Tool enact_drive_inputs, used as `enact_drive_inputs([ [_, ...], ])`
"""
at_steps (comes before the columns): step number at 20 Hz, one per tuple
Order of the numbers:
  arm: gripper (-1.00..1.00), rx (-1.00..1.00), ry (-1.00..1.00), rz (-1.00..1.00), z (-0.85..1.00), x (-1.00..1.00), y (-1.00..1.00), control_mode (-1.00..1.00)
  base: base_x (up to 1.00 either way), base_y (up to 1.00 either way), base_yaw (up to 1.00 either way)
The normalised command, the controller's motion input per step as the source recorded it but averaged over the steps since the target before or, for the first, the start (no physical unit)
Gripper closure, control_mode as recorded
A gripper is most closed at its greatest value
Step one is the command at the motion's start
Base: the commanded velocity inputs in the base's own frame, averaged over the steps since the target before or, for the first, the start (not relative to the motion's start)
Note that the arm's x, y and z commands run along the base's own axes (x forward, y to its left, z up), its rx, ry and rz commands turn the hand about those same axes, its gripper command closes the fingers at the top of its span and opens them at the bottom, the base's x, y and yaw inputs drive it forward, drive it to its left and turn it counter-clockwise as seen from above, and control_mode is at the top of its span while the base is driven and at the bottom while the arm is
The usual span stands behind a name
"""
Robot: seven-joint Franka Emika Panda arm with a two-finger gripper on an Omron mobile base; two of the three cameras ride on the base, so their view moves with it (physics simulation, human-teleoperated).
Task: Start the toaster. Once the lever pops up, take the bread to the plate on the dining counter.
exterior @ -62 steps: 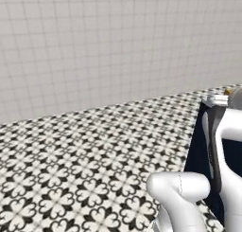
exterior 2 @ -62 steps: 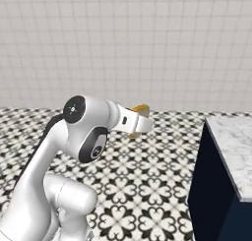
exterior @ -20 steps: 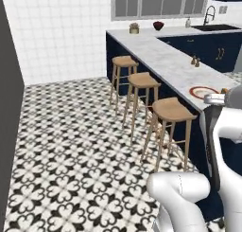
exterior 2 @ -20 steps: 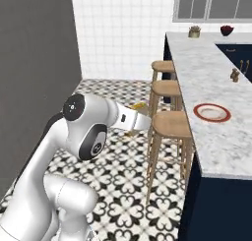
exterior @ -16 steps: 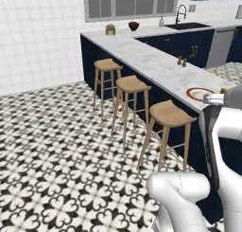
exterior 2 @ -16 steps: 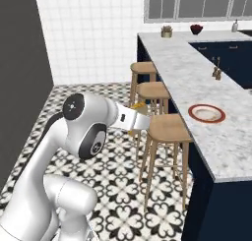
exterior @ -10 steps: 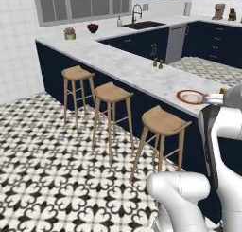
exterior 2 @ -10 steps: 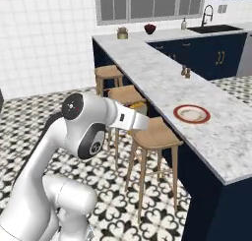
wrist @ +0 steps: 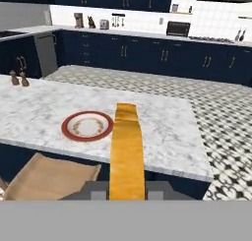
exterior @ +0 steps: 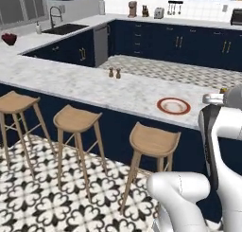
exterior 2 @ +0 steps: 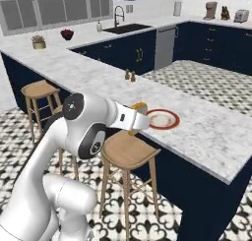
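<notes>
**Operator:** What was the task status at this point?

**Technician:** The toasting stage appeared complete. The squarish golden-tan bread slice (wrist: 126,151) was out of the boxy silver-grey toaster (exterior 2: 241,15), which stood well apart from the plate, on the far dark-cabinet worktop. Transport and placement remained.

**Operator:** What was the hand condition?

**Technician:** The hand (wrist: 127,188) was pinching the slice edge-on, jaws pressed against its two faces.

**Operator:** Where was the slice, relative to the plate?

**Technician:** It was held in the air, some way from the round red-rimmed plate (wrist: 87,125) with the pale centre, short of the near edge of the white-grey marble worktop (wrist: 162,127). It was not yet above the plate.

**Operator:** What did the slice look like?

**Technician:** Upright, evenly golden, thin in profile, with no visible break. The plate carried nothing.
</notes>
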Motion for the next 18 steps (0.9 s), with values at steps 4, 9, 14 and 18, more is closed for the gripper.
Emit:
enact_drive_inputs([
  [4,1.0,0.0,0.0,0.0,0.0,0.0,0.0,1.0,0.84,0.53,-0.65],
  [9,1.0,0.0,0.0,0.0,0.0,0.0,0.0,1.0,0.59,0.27,-0.51],
  [14,1.0,0.0,0.0,0.0,0.0,0.0,0.0,1.0,0.46,0.26,-0.14],
  [18,1.0,0.0,0.0,0.0,0.0,0.0,0.0,1.0,0.48,0.21,-0.07],
])
